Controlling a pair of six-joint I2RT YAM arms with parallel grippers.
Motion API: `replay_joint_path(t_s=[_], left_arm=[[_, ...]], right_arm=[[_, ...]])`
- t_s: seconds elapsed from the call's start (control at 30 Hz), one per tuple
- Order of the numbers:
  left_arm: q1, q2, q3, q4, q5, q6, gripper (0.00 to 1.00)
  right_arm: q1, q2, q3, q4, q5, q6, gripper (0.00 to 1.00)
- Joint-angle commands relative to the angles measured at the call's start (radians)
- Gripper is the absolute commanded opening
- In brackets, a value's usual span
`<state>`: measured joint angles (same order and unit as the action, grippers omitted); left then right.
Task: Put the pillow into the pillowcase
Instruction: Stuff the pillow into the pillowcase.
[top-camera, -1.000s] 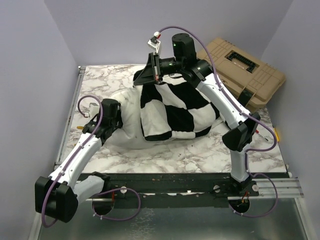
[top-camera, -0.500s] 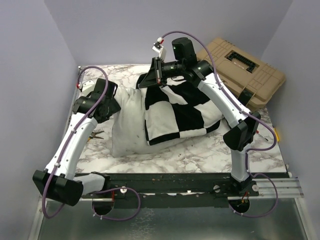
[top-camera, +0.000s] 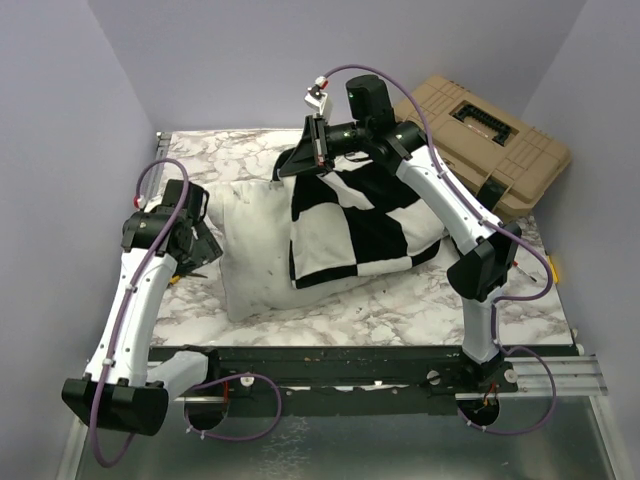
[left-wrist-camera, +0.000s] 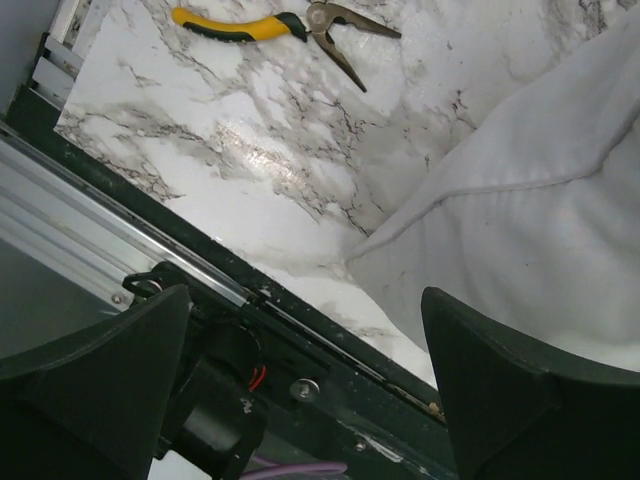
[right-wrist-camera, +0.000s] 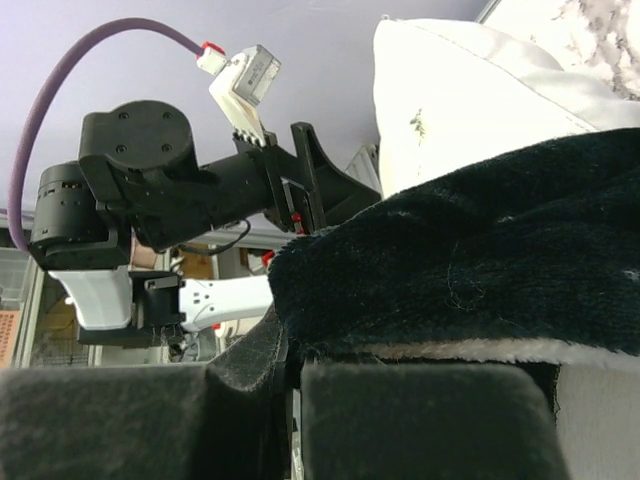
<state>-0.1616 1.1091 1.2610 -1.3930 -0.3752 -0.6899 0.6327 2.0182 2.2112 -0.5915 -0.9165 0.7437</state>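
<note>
The white pillow (top-camera: 255, 255) lies across the middle of the marble table, its right part inside the black-and-white checked pillowcase (top-camera: 360, 225). My right gripper (top-camera: 292, 166) hovers over the case's far left corner, shut on its edge. In the right wrist view the right gripper (right-wrist-camera: 295, 375) pinches dark pillowcase (right-wrist-camera: 480, 270) fabric, with the pillow (right-wrist-camera: 460, 100) bulging behind it. My left gripper (top-camera: 203, 245) stands open just left of the pillow's bare end, touching nothing. In the left wrist view the left gripper (left-wrist-camera: 305, 300) gapes wide and the pillow (left-wrist-camera: 540, 230) lies to the right.
A tan toolbox (top-camera: 490, 140) stands at the back right. Yellow-handled pliers (left-wrist-camera: 270, 22) lie on the marble left of the pillow. The table's dark front rail (left-wrist-camera: 230, 285) runs below the left gripper. Purple walls close in both sides.
My left gripper has let go of the pillow, opened wide and drawn back to the left. The pillow still bulges up. The right gripper still holds the case's edge.
</note>
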Motion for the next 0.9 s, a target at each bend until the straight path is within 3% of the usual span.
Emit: replay_joint_path(t_s=[0.0,0.13,0.23,0.4,0.57,0.6,0.73,0.77,0.87], left_arm=[[0.033,-0.042,0.023,0.031,0.164,0.086,0.99],[0.032,-0.093,-0.06,0.267,0.61,0.223,0.99],[0.033,-0.128,-0.163,0.396,0.81,0.245,0.99],[0.032,-0.126,-0.364,0.629,0.952,0.178,0.99],[-0.001,-0.046,-0.458,0.903,0.915,0.096,0.96],[-0.018,-0.029,-0.466,0.97,0.916,0.07,0.86],[-0.11,0.033,-0.438,1.197,0.913,-0.085,0.12],[-0.138,0.036,-0.421,1.239,0.883,-0.138,0.0],[-0.176,0.011,-0.375,1.297,0.756,-0.315,0.0]], right_arm=[[-0.002,-0.033,-0.018,0.07,-0.114,0.023,0.0],[-0.005,-0.057,-0.082,0.1,-0.129,0.033,0.0],[-0.006,-0.056,-0.087,0.104,-0.135,0.04,0.0],[-0.011,-0.047,-0.083,0.124,-0.152,0.067,0.0],[-0.013,-0.043,-0.072,0.124,-0.177,0.086,0.0],[-0.013,-0.044,-0.073,0.12,-0.177,0.084,0.0],[-0.013,-0.044,-0.061,0.094,-0.182,0.073,0.0],[-0.014,-0.042,-0.051,0.083,-0.183,0.068,0.0],[-0.013,-0.039,-0.022,0.054,-0.194,0.044,0.0]])
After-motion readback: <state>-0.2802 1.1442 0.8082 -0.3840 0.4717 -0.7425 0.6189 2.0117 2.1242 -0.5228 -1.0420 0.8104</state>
